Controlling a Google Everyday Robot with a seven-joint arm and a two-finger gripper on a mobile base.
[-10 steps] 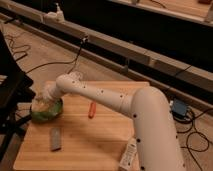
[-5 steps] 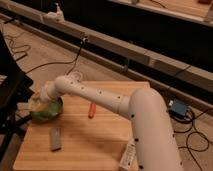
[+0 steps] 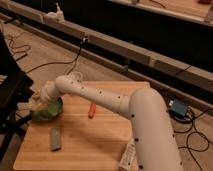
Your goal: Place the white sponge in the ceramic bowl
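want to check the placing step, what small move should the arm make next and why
Probably lower slightly and release, then lift clear. The gripper is over the far-left edge of the ceramic bowl on the wooden table, and something pale there may be the white sponge, though that is unclear. The grey block and orange item lie apart.

The gripper (image 3: 41, 98) and its arm (image 3: 107, 100) wear a smooth, matt white plastic shell with small dark studs, and right beneath the gripper sits the bowl (image 3: 50, 112), glazed green ceramic with a wet-looking shine. Under both lies the table (image 3: 100, 142), pale wood with a fine grain and a soft satin finish. Toward the arm's base from the gripper lie a dull grey block (image 3: 56, 138) and a glossy orange stick (image 3: 92, 110).
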